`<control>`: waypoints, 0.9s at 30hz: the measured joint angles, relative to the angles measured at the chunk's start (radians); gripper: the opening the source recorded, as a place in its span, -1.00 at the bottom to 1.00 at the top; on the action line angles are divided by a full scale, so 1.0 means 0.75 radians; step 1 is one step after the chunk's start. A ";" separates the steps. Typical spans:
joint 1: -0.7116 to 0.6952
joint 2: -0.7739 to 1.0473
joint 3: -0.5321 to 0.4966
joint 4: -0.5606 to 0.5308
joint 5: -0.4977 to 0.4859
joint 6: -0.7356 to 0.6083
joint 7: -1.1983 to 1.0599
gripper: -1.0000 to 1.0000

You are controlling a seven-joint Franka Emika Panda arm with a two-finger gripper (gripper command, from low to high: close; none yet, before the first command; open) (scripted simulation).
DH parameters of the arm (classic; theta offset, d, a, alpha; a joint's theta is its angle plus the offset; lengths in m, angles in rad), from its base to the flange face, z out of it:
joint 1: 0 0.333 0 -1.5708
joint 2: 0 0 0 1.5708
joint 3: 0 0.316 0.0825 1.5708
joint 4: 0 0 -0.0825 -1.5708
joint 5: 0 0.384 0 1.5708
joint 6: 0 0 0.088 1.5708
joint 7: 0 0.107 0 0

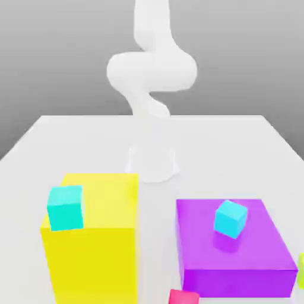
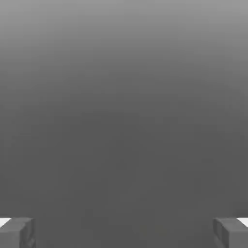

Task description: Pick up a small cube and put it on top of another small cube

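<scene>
At the exterior view's right edge, beside the purple block, a thin sliver of the small lime yellow-green cube (image 1: 301, 268) shows; the frame cuts off the rest of it. The white arm (image 1: 151, 71) rises from its base (image 1: 152, 161) at the middle of the table and curls upward. In the hand view my gripper (image 2: 124, 232) is open: its two grey fingertips (image 2: 17, 232) stand far apart with nothing between them, against plain grey background.
A big yellow block (image 1: 98, 237) stands front left with a cyan cube (image 1: 65, 207) on it. A flat purple block (image 1: 234, 246) lies front right with another cyan cube (image 1: 230, 218) on top. A small pink-red cube (image 1: 183, 297) sits at the front edge.
</scene>
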 joint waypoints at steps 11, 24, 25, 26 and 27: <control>0.167 0.539 0.119 0.037 -0.054 0.139 -0.257 0.00; 0.373 1.171 0.253 0.081 -0.170 0.298 -0.519 0.00; 0.386 1.220 0.264 0.085 -0.181 0.310 -0.537 0.00; 0.399 1.269 0.274 0.089 -0.193 0.322 -0.555 0.00; 0.413 1.318 0.285 0.092 -0.206 0.333 -0.573 0.00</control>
